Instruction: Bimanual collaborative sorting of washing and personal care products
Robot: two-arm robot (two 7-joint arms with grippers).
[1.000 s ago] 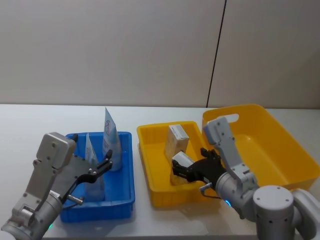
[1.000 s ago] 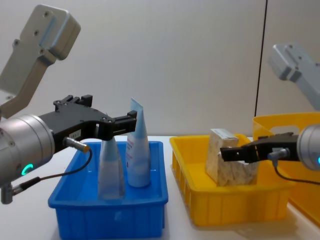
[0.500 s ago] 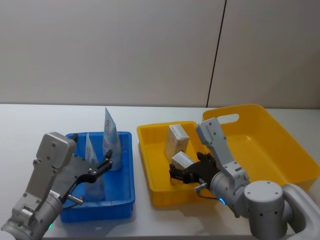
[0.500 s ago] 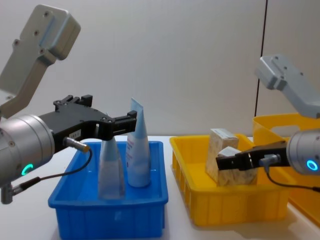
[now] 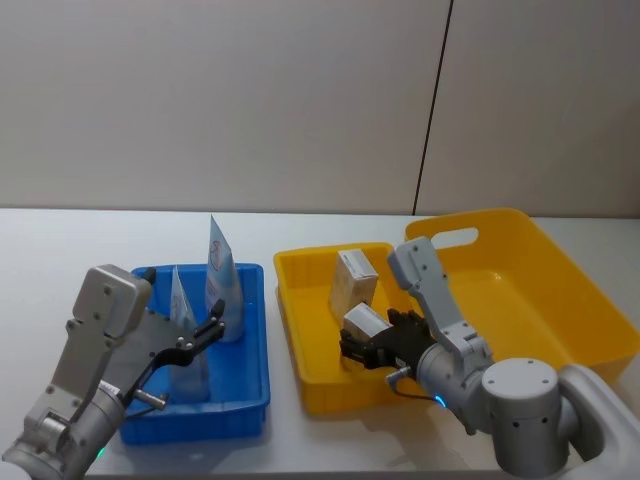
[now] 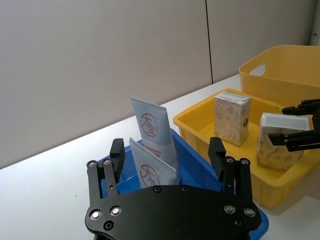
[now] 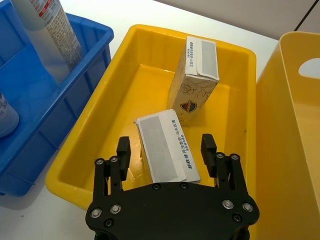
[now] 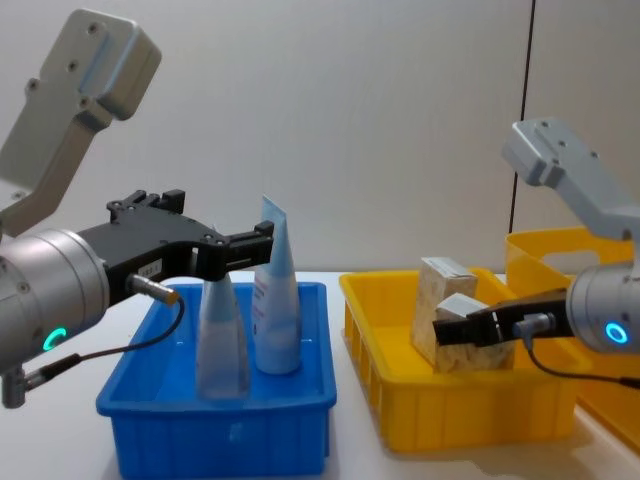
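Note:
Two pale blue-white tubes stand in the blue tray (image 5: 196, 421): a taller one (image 5: 218, 268) with a red logo (image 6: 150, 121) and a nearer one (image 8: 222, 340). My left gripper (image 6: 166, 156) is open, its fingers either side of the nearer tube (image 6: 150, 174) without touching it. Two beige marbled cartons are in the small yellow tray (image 7: 90, 130): one upright (image 7: 195, 75) at the back, one tilted (image 7: 162, 145) nearer me. My right gripper (image 7: 165, 147) is open and straddles the tilted carton (image 5: 362, 322), with a gap on each side.
A large yellow bin (image 5: 560, 290) with a handle slot stands right of the small yellow tray, close behind my right arm. The white tabletop (image 5: 60, 240) runs out to the left of the blue tray. A grey wall stands behind the table.
My right gripper has shifted left and slightly lower, closing in around the tilted carton. The left gripper and the tubes have not moved.

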